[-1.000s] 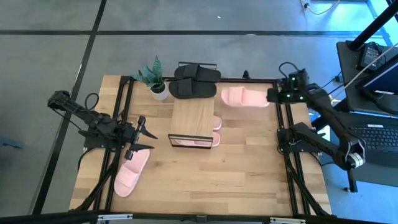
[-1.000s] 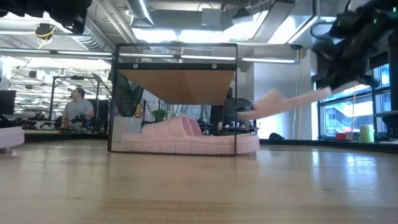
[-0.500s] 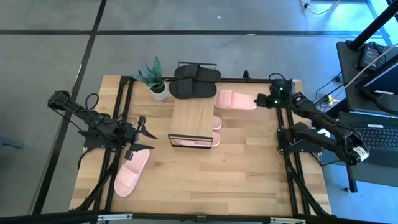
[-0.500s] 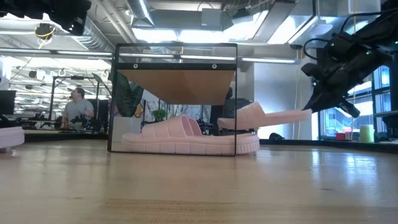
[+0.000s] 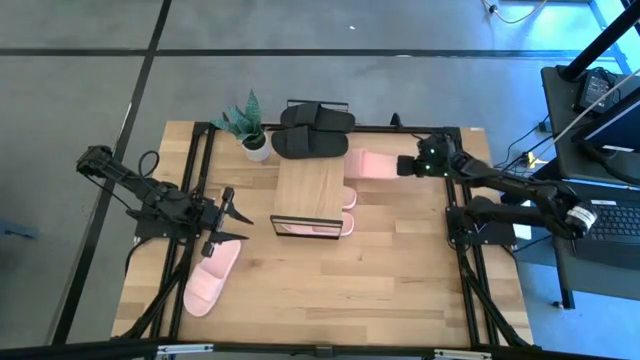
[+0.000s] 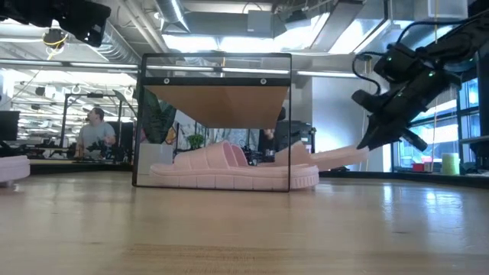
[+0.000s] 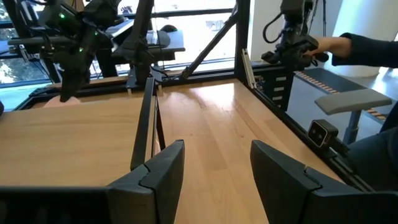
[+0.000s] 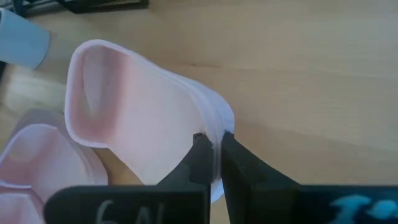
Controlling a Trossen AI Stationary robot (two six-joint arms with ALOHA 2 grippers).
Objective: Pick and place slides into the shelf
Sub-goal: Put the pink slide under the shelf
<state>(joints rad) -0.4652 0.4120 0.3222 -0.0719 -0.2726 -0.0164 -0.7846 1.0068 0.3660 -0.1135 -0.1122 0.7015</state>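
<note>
- A light pink slide (image 5: 371,163) is pinched at its heel rim by the right gripper (image 5: 407,165), whose fingers (image 8: 200,158) are pressed tight on the thin edge.
- This slide is held just beside the right side of the shelf (image 5: 311,187), near the far edge of the table (image 5: 400,280). In the low view its toe is seen low at the table and its heel is lifted.
- Another pink slide (image 6: 233,171) is seen under the shelf's wood top.
- A black pair (image 5: 312,131) is placed on top of the shelf, at its far end, next to a small potted plant (image 5: 250,127).
- One more pink slide (image 5: 211,277) is left near the front left corner.
- The left gripper (image 5: 238,222) is kept spread, with nothing in it, above the left side of the table.
</note>
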